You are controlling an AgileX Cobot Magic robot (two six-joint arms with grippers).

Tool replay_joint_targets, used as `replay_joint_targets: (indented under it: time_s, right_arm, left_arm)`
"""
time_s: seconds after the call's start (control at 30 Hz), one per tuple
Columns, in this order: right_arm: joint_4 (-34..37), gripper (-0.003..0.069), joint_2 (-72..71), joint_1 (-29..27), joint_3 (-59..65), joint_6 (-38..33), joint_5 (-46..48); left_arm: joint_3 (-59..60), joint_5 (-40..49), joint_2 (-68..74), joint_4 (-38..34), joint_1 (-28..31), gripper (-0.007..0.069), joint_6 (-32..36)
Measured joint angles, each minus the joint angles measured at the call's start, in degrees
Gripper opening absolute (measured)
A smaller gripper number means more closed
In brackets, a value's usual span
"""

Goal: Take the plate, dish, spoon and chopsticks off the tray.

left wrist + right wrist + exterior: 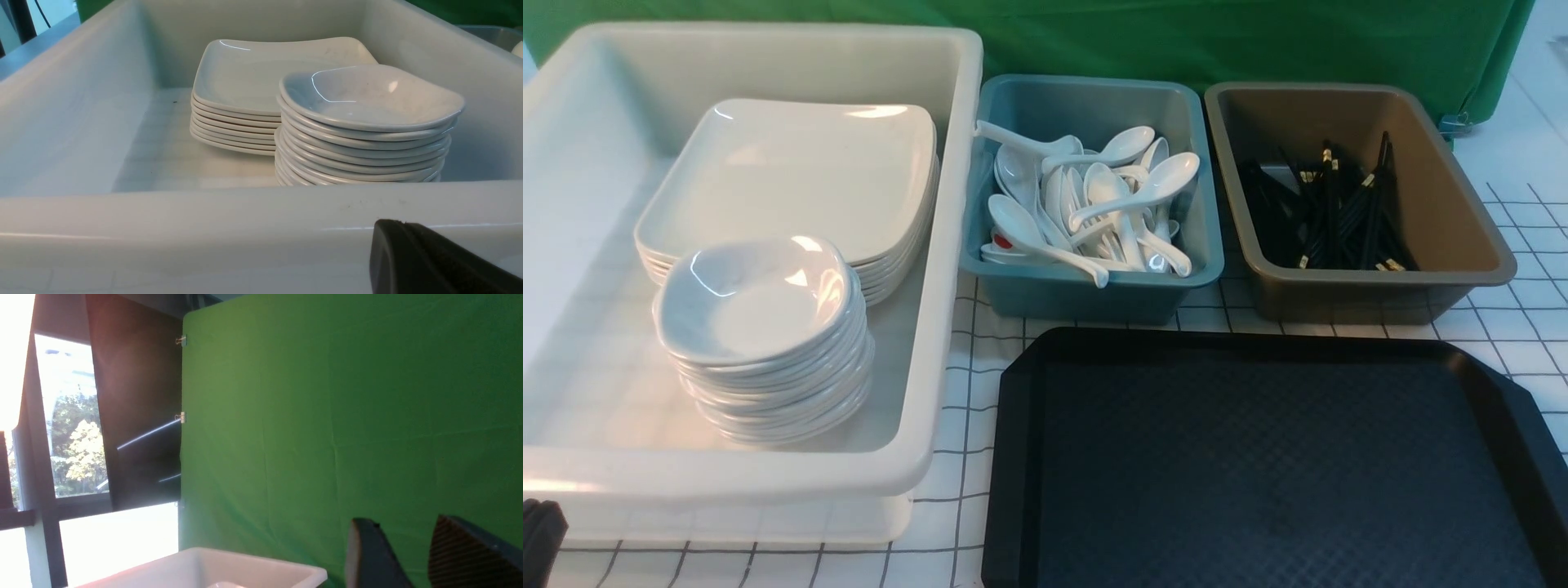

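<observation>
The black tray [1258, 457] lies at the front right with nothing on it. White plates [792, 171] [261, 73] sit stacked in the white bin [931, 269], with a stack of small dishes [760, 302] [367, 98] in front of them. Spoons [1094, 204] fill the teal bin [1094, 290]. Black chopsticks [1331, 208] lie in the brown bin [1462, 220]. My left gripper [402, 223] is shut and empty, just outside the white bin's near wall; it shows at the lower left corner [539, 531] of the front view. My right gripper [402, 524] is raised, open, holding nothing, and out of the front view.
A green backdrop [1176, 33] hangs behind the bins. The table wears a white cloth with a dark grid [968, 425]. In the right wrist view a corner of the white bin [253, 563] shows below a window [77, 449].
</observation>
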Motion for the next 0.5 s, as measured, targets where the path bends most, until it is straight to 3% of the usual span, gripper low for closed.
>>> replay_joint_targets:
  time_s: [0.27, 0.4, 0.43, 0.5]
  right_arm:
    - [1.5, 0.0239, -0.6, -1.0, 4.8, -4.9, 0.2]
    - [1.5, 0.0239, -1.1, -10.1, 9.9, -8.0, 0.2]
    - [1.5, 0.0239, -1.1, -16.1, 13.4, -8.4, 0.2]
    - [1.5, 0.0239, -1.1, -22.3, 17.7, -8.9, 0.4]
  left_arm:
    - [0.0, 0.0, 0.0, 0.0, 0.0, 0.0004, 0.0]
    - [0.0, 0.0, 0.0, 0.0, 0.0, 0.0004, 0.0]
    - [0.0, 0.0, 0.0, 0.0, 0.0, 0.0004, 0.0]
    - [0.0, 0.0, 0.0, 0.0, 0.0, 0.0004, 0.0]
